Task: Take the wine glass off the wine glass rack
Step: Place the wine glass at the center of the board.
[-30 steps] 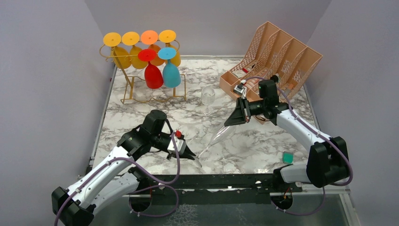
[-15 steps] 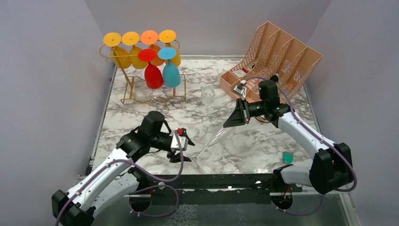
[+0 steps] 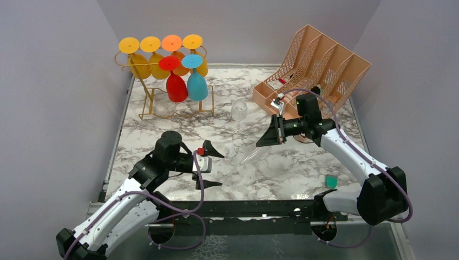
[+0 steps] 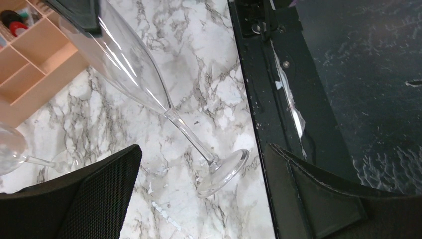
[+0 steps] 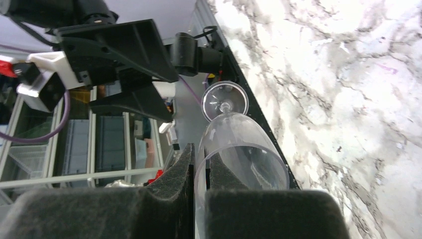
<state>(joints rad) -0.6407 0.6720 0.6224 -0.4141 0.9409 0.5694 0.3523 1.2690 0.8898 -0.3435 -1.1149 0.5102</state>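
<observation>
A tall clear glass (image 4: pixel 130 64) slants across the marble bench (image 4: pixel 209 59). Its bowl is at the upper left, where a black pad (image 4: pixel 74 12) covers the rim end, and its stem runs down to the round foot at lower middle. The foot is clear of the marble. The left pincer (image 4: pixel 203 149) gapes wide, one finger on either side of the foot, touching nothing. A second glass (image 4: pixel 10 149) stands at the left edge, below a peach organizer (image 4: pixel 54 69).
</observation>
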